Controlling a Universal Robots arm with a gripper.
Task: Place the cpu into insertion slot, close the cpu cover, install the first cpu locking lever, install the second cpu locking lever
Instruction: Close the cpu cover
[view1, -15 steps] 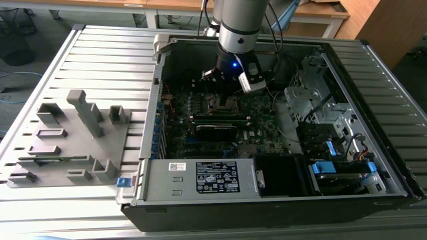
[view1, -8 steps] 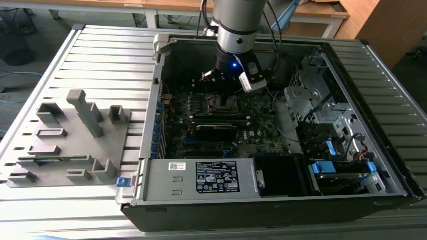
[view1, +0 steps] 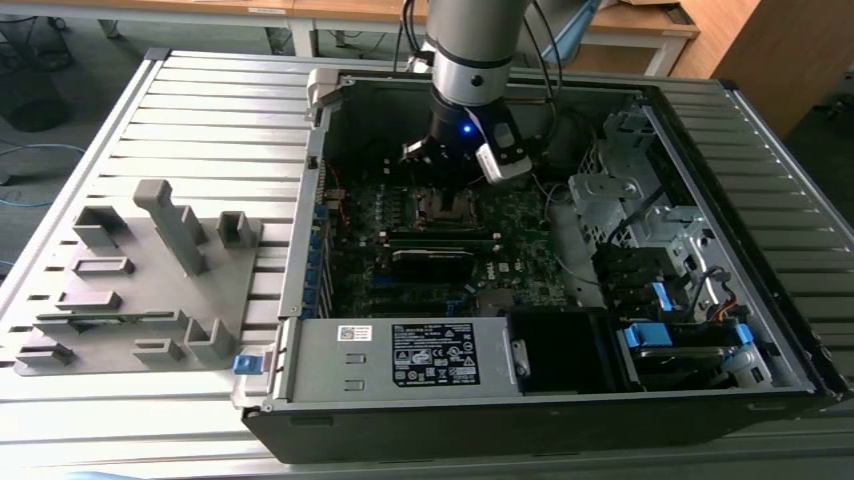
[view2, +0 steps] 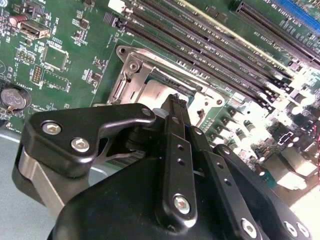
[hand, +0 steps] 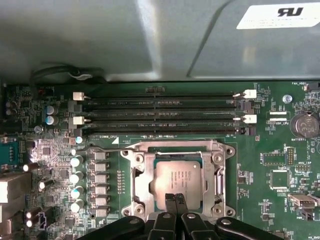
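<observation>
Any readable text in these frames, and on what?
Power-supply label: print too small to read.
White sticker: one bold mark, cut off by the frame.
cpu: faint print, unreadable.
Motherboard: tiny lettering, mostly unreadable, but "BATTERY" can be read.

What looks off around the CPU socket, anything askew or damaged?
Nothing stands out. The cpu sits square in the window of the cpu cover, which lies flat; no bent or broken parts visible. The gripper, shut, is over one cpu edge.
</observation>
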